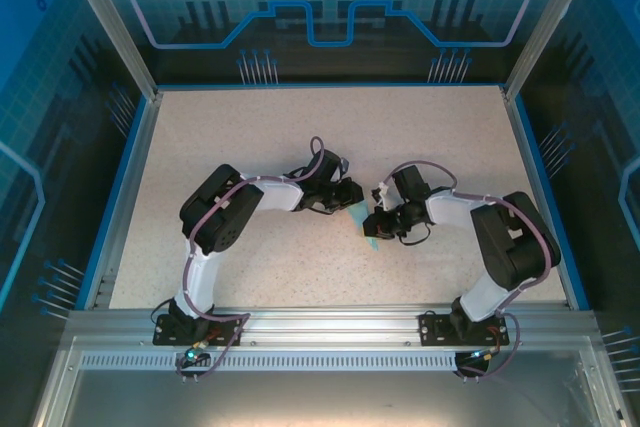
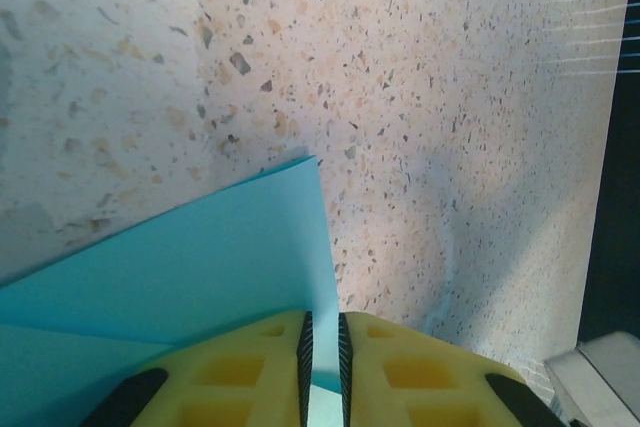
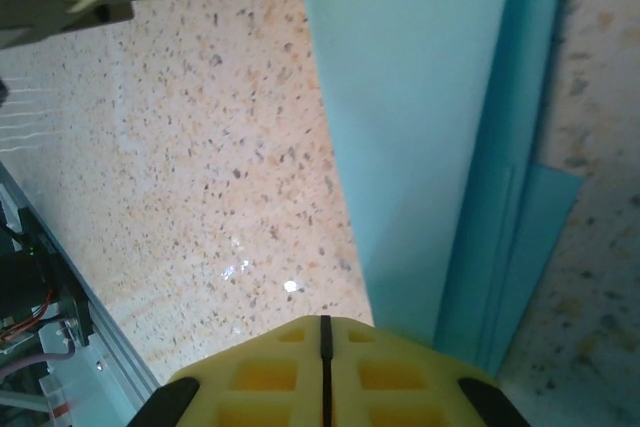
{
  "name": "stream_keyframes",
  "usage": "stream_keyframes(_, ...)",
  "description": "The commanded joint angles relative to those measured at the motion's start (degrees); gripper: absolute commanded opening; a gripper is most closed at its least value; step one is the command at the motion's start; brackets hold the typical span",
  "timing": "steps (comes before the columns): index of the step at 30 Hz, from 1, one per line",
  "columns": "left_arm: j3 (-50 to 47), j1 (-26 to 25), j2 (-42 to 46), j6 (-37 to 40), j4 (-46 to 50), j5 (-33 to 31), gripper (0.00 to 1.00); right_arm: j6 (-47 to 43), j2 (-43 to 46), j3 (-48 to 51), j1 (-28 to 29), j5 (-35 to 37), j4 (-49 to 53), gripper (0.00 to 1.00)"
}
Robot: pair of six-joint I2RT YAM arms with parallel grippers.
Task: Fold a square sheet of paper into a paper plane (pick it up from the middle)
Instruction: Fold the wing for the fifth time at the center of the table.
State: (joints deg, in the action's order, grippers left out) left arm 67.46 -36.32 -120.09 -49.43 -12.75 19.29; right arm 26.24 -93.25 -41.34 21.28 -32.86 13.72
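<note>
Two grippers, one thin blue sheet.
The right gripper point(image 3: 325, 332) presses its shut jaws on the square sheet of paper point(image 2: 200, 267); the left gripper point(image 2: 325, 332), jaws a slit apart, straddles its edge mid-table point(image 2: 450, 97). Light, floppy, crease-prone: likely best pinched at folded edges.

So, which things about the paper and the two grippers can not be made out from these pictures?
- Left wrist view: whether the left gripper really pinches the paper; its fingers hide the contact.
- Right wrist view: the near end of the paper, hidden behind the right gripper.
- Top view: the paper's whole shape and folds; both grippers cover most of it, and it looks small.
</note>
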Motion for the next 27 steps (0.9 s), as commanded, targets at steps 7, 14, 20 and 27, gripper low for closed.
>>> stream_keyframes(7,-1.1,-0.09,-3.26,3.08,8.13,-2.64,0.19,2.07,-2.72,3.12,-0.05,6.63,2.36,0.07)
stream_keyframes(14,-1.64,-0.04,-3.28,3.55,8.32,-3.03,0.18,2.66,2.71,4.19,-0.1,4.35,4.75,0.09)
stream_keyframes(20,-1.32,-0.07,-3.39,3.99,8.88,-2.83,0.18,4.07,6.67,7.38,-0.12,3.9,4.39,0.11)
stream_keyframes(27,-1.23,0.0,-3.43,4.17,8.89,-2.61,0.18,5.19,5.29,8.73,-0.05,9.55,6.05,0.11)
